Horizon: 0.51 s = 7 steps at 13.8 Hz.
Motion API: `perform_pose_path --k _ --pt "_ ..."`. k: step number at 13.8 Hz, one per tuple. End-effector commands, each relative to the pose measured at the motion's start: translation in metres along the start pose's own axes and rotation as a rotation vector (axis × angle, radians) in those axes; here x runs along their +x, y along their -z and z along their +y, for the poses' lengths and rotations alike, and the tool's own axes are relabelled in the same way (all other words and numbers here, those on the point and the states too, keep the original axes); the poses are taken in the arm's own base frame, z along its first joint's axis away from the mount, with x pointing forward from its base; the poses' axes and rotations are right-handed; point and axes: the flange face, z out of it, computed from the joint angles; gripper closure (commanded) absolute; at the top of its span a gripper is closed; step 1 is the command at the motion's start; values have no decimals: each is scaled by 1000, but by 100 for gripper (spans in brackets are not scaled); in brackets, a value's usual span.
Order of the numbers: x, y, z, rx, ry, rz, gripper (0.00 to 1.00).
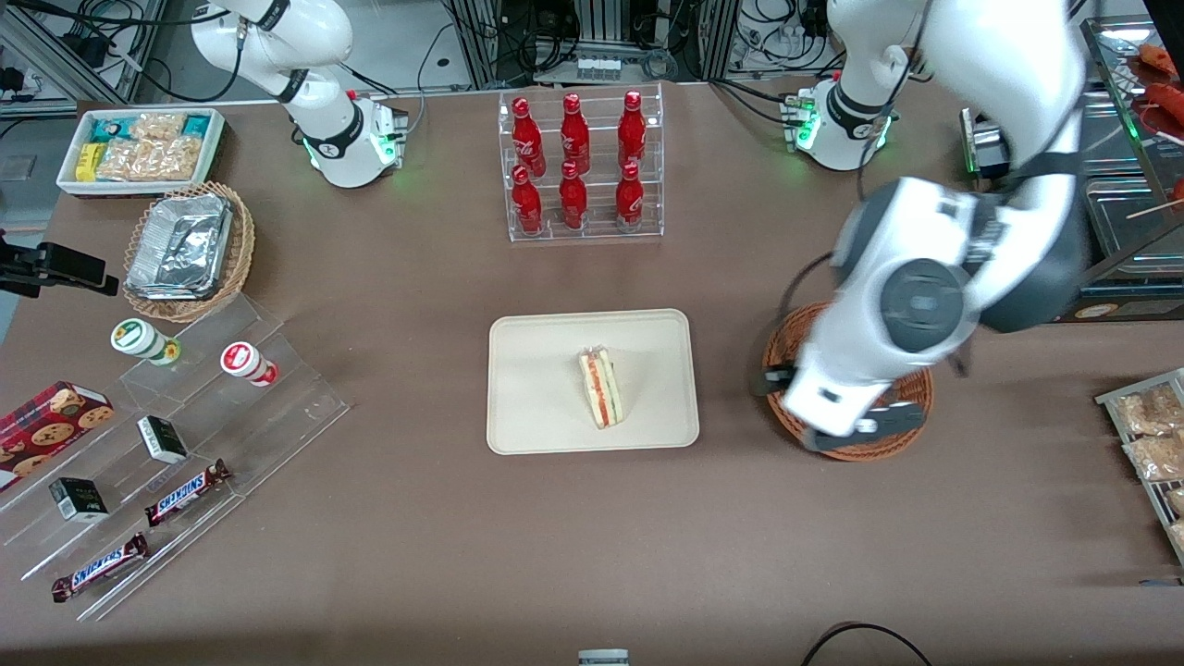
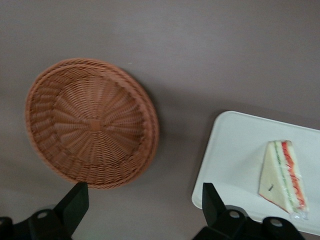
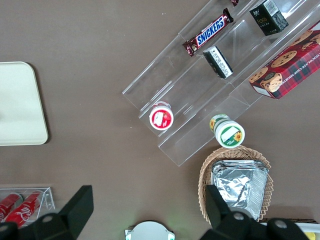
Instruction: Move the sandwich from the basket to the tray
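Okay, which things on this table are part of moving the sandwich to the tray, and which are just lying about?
Part of the job:
- sandwich, lying on the tray
- tray
- basket, nothing in it
- gripper, jaws open, above the table beside the basket

Just lying about:
- red bottles in a clear rack
- Snickers bars
- cookie box
- foil-lined wicker basket

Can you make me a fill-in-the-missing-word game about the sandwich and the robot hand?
1. The sandwich lies on the ____.
2. The basket has ____ inside it.
3. The gripper, above the table, has its fingers ____.

Missing words: tray; nothing; open
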Motion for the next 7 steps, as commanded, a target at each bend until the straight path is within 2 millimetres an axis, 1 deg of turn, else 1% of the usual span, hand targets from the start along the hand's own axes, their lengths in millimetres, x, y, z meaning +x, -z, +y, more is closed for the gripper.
perform_pose_path --k 1,4,6,7 --pt "-2 11 -65 -19 27 -35 0" --pt "-7 24 -102 -23 -110 -37 0" --pt "-10 39 -124 -22 -169 -38 0" --pt "-14 48 -132 -21 -200 -34 0"
